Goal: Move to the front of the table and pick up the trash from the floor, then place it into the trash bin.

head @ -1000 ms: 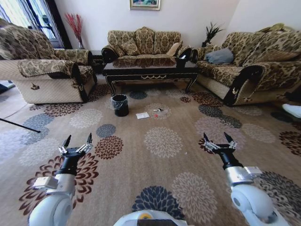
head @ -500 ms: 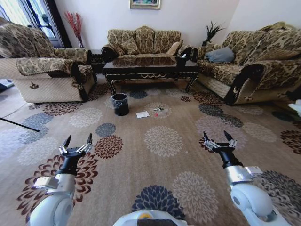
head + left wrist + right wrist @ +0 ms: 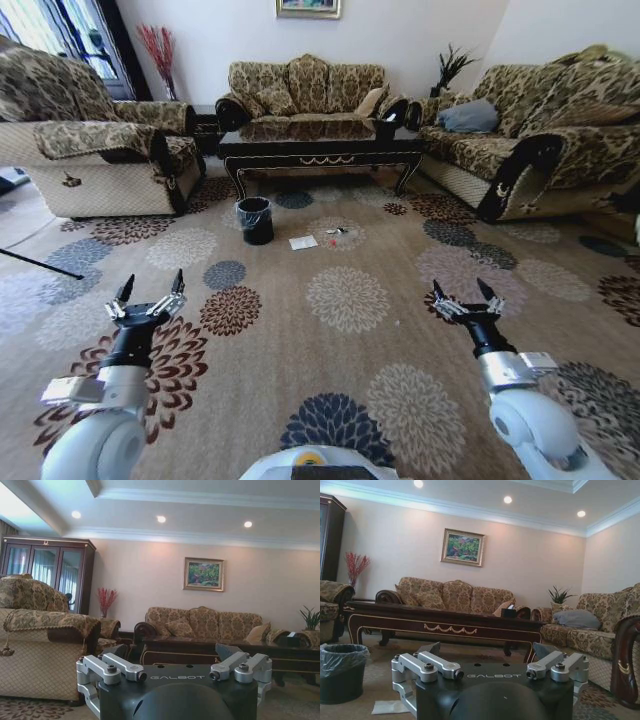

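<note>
Across the patterned carpet (image 3: 350, 300), well ahead of the robot, the table (image 3: 320, 150) is standing between three floral sofas, gold ornament running along its front rail. Just in front of its left end the trash bin (image 3: 255, 221) is sitting on the floor, liner bag crinkling around the rim. Beside the bin, toward the right, the white paper sheet (image 3: 303, 243) is lying flat, with a few tiny scraps (image 3: 335, 237) lying a little further right near it. Left gripper (image 3: 148, 297) is hovering well above the carpet at the near left, fingers spread wide, grasping nothing. Right gripper (image 3: 464, 296) is hovering at the near right, fingers likewise spread apart and empty. Both are sitting well apart from the trash. Right wrist view is looking along the floor: bin (image 3: 341, 672) at one side, paper sheet (image 3: 390, 707) near it, table (image 3: 445, 625) behind them, a small dark box (image 3: 509, 612) sitting on the tabletop.
</note>
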`<state>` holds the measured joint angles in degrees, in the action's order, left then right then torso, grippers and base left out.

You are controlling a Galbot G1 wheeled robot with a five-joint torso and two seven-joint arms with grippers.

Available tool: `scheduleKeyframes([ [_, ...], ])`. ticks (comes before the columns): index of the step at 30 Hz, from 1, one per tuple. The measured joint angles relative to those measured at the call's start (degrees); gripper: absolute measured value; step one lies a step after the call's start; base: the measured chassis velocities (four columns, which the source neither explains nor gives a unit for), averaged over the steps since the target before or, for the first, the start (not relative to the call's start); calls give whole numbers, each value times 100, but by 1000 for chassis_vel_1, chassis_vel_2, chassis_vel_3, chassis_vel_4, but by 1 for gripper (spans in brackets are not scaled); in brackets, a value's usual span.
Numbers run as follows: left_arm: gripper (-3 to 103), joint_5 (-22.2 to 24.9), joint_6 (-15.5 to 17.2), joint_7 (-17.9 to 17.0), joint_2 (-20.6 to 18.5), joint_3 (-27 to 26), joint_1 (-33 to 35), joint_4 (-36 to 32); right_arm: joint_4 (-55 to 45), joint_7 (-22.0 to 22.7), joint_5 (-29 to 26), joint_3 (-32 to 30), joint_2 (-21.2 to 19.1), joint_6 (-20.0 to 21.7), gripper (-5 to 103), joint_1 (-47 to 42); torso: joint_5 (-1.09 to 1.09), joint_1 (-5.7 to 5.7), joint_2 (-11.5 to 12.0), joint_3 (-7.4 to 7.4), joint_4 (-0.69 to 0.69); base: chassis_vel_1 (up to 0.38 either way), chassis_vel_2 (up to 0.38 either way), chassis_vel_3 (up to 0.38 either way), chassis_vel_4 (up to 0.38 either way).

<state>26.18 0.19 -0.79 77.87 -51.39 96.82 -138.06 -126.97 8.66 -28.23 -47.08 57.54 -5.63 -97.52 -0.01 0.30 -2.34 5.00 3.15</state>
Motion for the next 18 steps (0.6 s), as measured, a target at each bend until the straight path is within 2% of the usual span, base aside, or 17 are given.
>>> scheduleKeyframes([
  [11, 100, -103, -6, 10, 44, 8, 143, -67, 5, -35, 28, -1, 18, -107, 100, -59, 0, 2, -17, 13, 1, -32, 33, 32, -33],
  [18, 100, -202, -10, 90, 61, -8, 284, -119, 63, -47, 74, 57, 61, -162, 100, -51, 2, 3, -24, 20, 0, -191, 174, 201, -177],
])
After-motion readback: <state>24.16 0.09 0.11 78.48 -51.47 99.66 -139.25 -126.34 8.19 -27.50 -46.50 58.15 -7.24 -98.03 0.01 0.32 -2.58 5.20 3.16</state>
